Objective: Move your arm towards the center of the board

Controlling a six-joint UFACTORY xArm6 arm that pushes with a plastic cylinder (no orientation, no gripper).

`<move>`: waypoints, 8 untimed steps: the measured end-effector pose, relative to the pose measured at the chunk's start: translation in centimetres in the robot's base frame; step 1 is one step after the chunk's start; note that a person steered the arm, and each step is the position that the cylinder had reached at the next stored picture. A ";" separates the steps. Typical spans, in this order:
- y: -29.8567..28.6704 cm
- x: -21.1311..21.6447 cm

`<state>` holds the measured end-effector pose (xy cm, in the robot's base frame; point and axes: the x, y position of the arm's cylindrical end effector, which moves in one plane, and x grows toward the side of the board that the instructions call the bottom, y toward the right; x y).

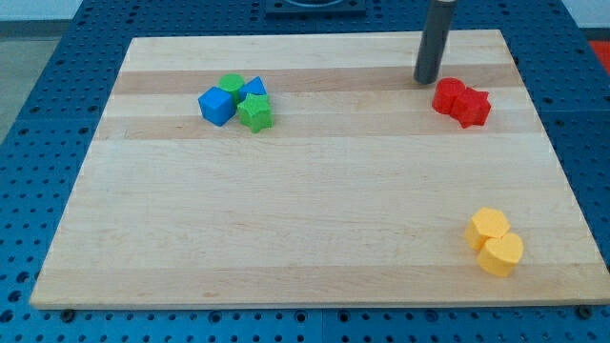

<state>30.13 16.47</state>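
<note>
My tip (425, 80) rests on the wooden board (305, 219) near the view's top right, just left of and above two red blocks (461, 102) that touch each other. A cluster sits at the upper left: a blue cube (216, 106), a green star-shaped block (254, 112), a green round block (231, 83) and a small blue triangular block (254, 88). Two yellow blocks, a hexagon-like one (488, 227) and a rounder one (501, 254), sit together at the lower right.
The board lies on a blue perforated table (48, 114). The rod's dark shaft (436, 38) rises out of the view's top.
</note>
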 end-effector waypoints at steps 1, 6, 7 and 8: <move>0.5 1.7; -3.9 1.4; -3.9 1.9; -4.5 3.9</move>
